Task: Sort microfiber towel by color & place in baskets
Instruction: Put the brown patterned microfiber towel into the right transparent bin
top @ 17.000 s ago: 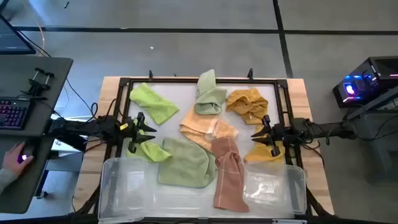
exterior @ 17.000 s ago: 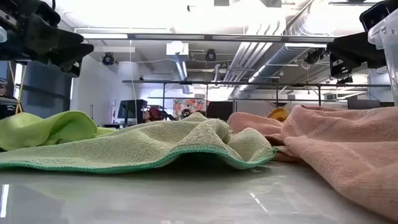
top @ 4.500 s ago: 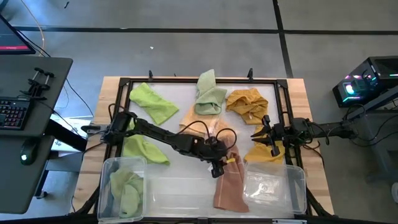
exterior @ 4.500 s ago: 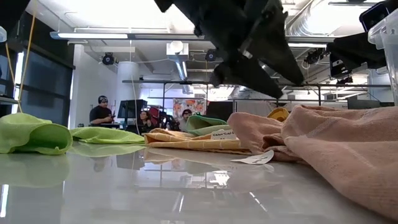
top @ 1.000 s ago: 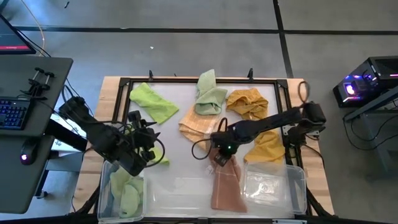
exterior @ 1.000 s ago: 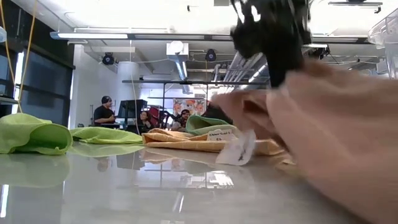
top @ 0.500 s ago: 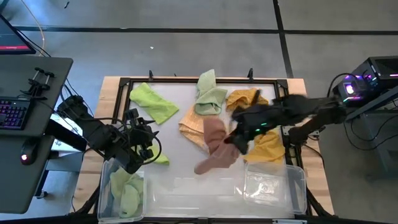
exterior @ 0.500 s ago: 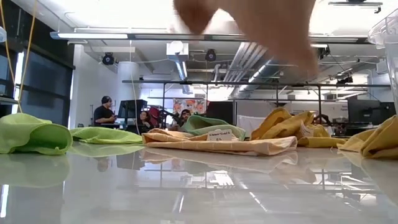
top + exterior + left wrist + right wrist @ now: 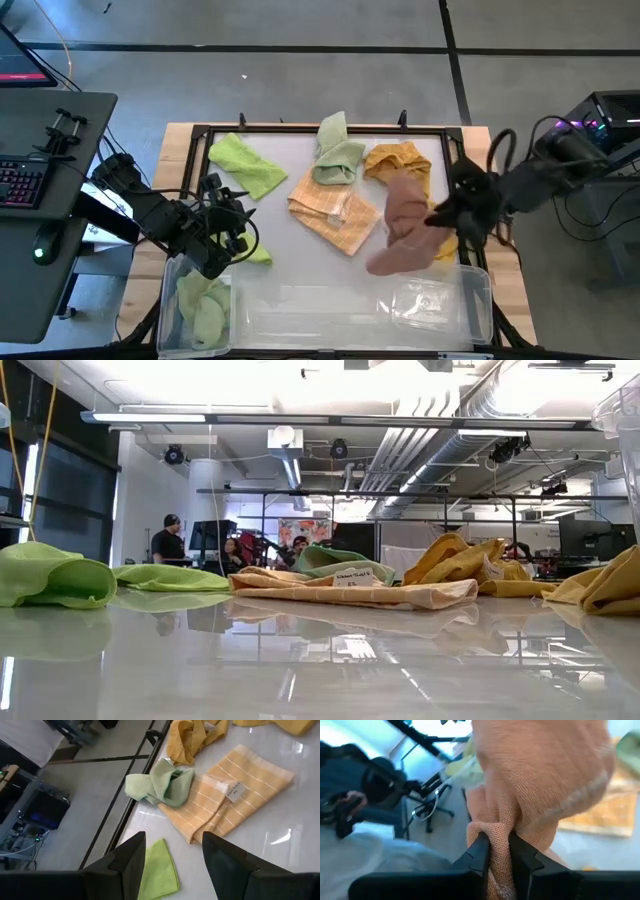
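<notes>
My right gripper (image 9: 437, 218) is shut on a salmon-pink towel (image 9: 400, 225) above the table's right part, just beyond the right see-through tub (image 9: 440, 300). My left gripper (image 9: 220, 195) hovers open over the table's left edge, touching nothing, with a light green towel (image 9: 245, 255) beside it. The left tub (image 9: 180, 275) holds a green towel (image 9: 205, 305). On the table lie a bright green towel (image 9: 245, 165), a sage green one (image 9: 338, 155), a striped yellow-orange one (image 9: 335, 210) and a mustard one (image 9: 400, 162). My right gripper (image 9: 500, 842) pinches a bunched fold (image 9: 500, 822) of the pink towel between its two fingers, several layers gathered. The fingers reach in from the table's right side. The towel is lifted clear and droops slack toward the table's middle and near side.
A middle tub (image 9: 310, 310) sits between the two others along the near edge. A second mustard towel (image 9: 445, 247) lies under my right arm. A black frame (image 9: 320, 130) bounds the white surface. A desk with keyboard (image 9: 20, 185) stands to the left. People stand far off (image 9: 165, 540).
My right gripper has risen and swung from the table's middle toward its right edge, carrying the pink towel. The towel, whose lower end lay near the tubs a second ago, now hangs clear and has left the low view.
</notes>
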You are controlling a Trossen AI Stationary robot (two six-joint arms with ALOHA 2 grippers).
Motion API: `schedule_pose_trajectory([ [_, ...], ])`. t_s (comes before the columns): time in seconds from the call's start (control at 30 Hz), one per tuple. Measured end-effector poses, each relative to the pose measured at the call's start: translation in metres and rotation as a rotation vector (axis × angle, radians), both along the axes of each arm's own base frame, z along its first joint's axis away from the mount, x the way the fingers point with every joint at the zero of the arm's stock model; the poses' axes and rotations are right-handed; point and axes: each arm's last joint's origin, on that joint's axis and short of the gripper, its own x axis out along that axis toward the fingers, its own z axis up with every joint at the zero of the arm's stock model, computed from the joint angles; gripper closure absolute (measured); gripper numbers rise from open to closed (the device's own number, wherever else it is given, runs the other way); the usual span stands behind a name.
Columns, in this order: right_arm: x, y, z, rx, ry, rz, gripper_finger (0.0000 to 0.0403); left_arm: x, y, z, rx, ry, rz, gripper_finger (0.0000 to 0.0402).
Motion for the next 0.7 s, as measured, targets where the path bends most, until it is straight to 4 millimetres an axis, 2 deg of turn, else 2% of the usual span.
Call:
schedule_pose_trajectory([
  [0.2,-0.001,0.019,-0.014,0.022,0.083,0.052,0.0368,0.002,0.004,0.001,0.042,-0.03,0.024,0.0218],
  [0.5,0.007,0.054,-0.062,0.044,0.362,0.107,0.0368,0.007,0.014,0.002,0.087,-0.018,0.057,0.0218],
  [0.7,-0.001,0.067,-0.087,0.058,0.492,0.071,0.0368,0.009,0.017,0.002,0.103,0.001,0.057,0.0218],
])
